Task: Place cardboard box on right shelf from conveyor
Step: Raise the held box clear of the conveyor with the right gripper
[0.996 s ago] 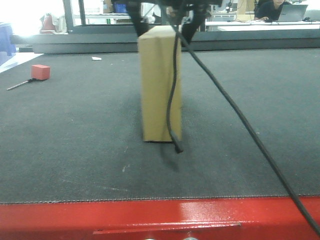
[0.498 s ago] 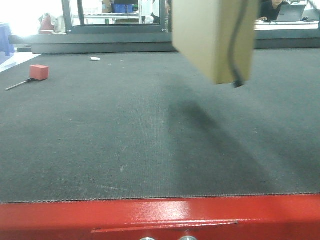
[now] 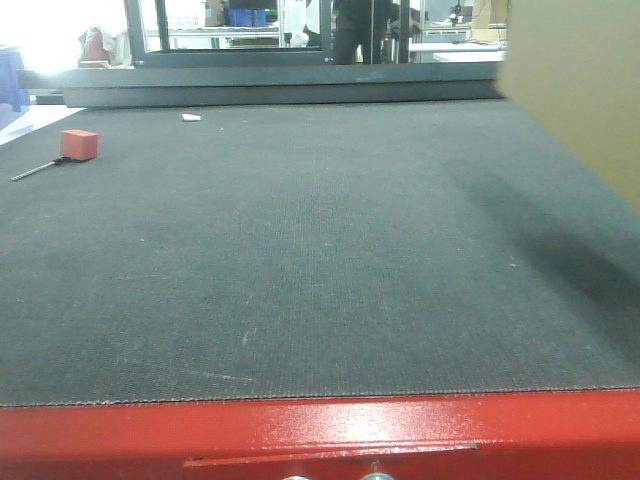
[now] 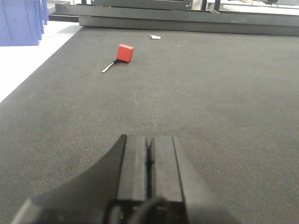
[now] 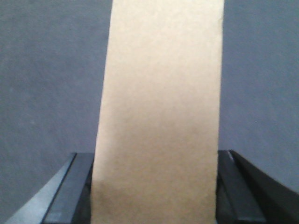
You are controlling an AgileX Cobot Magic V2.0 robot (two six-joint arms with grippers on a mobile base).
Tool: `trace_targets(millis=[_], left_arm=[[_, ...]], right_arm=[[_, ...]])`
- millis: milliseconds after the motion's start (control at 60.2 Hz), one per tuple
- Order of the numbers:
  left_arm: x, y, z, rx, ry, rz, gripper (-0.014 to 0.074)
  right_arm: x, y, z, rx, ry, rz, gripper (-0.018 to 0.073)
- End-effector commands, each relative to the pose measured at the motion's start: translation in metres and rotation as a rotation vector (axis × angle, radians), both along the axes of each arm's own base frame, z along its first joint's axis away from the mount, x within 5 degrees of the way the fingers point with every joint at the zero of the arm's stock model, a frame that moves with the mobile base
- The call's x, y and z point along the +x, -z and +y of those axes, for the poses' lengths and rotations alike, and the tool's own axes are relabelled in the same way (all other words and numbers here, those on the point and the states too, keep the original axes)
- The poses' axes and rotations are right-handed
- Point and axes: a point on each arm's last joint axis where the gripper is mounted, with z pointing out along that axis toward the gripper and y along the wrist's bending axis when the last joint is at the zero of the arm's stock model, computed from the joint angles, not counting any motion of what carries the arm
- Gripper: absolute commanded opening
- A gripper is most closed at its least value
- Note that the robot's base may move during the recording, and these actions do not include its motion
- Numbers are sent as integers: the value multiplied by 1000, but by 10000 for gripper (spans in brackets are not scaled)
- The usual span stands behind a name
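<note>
The tan cardboard box (image 3: 580,90) hangs in the air at the front view's upper right, cut off by the frame edge, above the dark grey conveyor (image 3: 300,250). In the right wrist view the cardboard box (image 5: 161,93) fills the middle, and my right gripper (image 5: 155,161) is shut on it, one dark finger on each side. My left gripper (image 4: 149,142) is shut with nothing in it, low over the belt. The right shelf is out of view.
A small red block (image 3: 79,143) with a thin tool (image 3: 35,171) beside it lies at the belt's far left. The red metal front edge (image 3: 300,435) runs along the bottom. Blue bins (image 4: 21,21) stand off the left side. A grey frame (image 3: 280,85) borders the belt's far end.
The box has left the belt, where it stood upright, and has risen and swung right until only part of it shows at the upper right. The hanging cable has gone out of view.
</note>
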Motion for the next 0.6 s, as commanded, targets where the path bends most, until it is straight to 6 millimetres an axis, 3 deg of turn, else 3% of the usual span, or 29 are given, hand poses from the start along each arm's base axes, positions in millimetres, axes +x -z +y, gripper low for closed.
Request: trace_targets(millis=[0, 249, 581], left_arm=[[-1, -5, 0, -14, -1, -88, -116], [-1, -5, 0, -14, -1, -88, -116], [-1, -5, 0, -14, -1, -88, -116]], right_arm=[[-29, -14, -9, 24, 14, -171, 203], [-107, 10, -20, 41, 12, -279, 203], [-185, -2, -31, 90, 12, -568, 203]])
